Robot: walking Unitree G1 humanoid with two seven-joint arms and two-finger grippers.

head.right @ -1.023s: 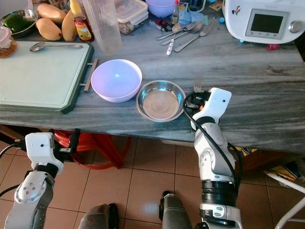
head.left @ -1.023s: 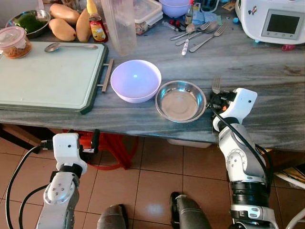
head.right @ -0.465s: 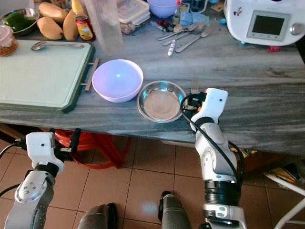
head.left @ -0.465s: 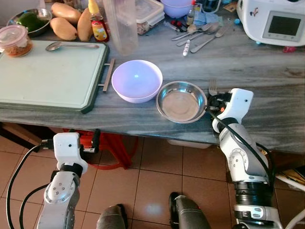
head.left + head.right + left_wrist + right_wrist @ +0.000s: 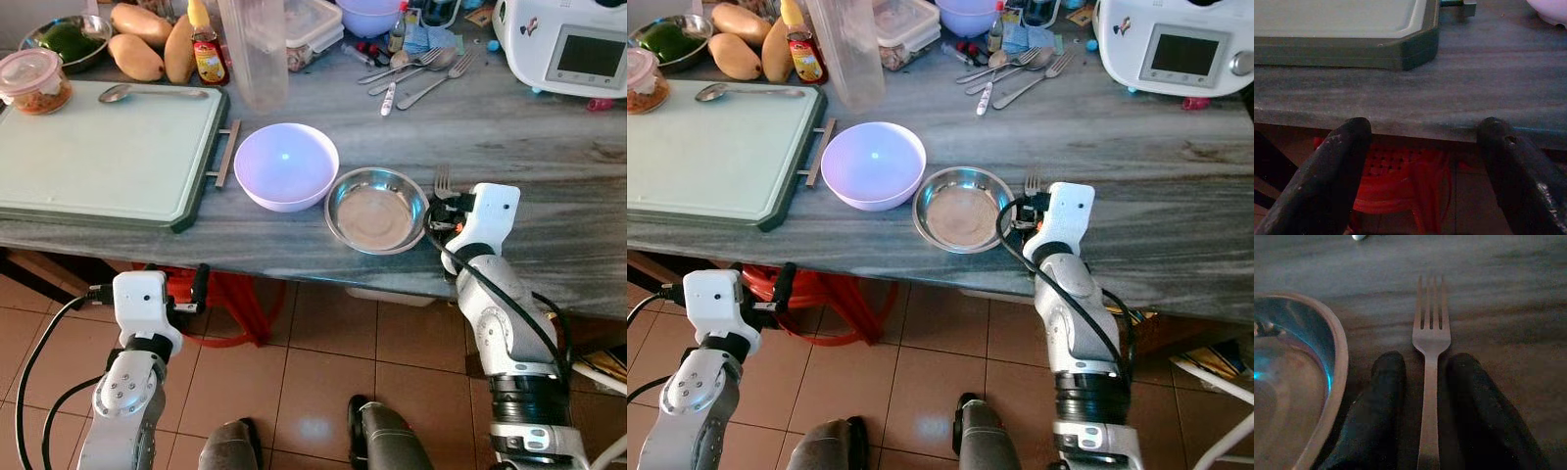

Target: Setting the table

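Nearest, my left gripper (image 5: 1422, 161) hangs idle below the bench's front edge, fingers spread wide on nothing. At the front edge itself, my right gripper (image 5: 1422, 396) lies on the bench (image 5: 549, 137) with its fingers narrowly parted either side of the fork (image 5: 1430, 362) handle; I cannot tell whether they grip it or have let it go. The fork lies flat just right of the steel bowl (image 5: 375, 209), tines pointing to the far edge. Left of that, touching or nearly so, the lilac bowl (image 5: 286, 164); then the green cutting board (image 5: 108, 152) toward the left end. Far edge: loose cutlery (image 5: 416, 73), not yet laid. I judge one place half set, fork placed, spoon outstanding.
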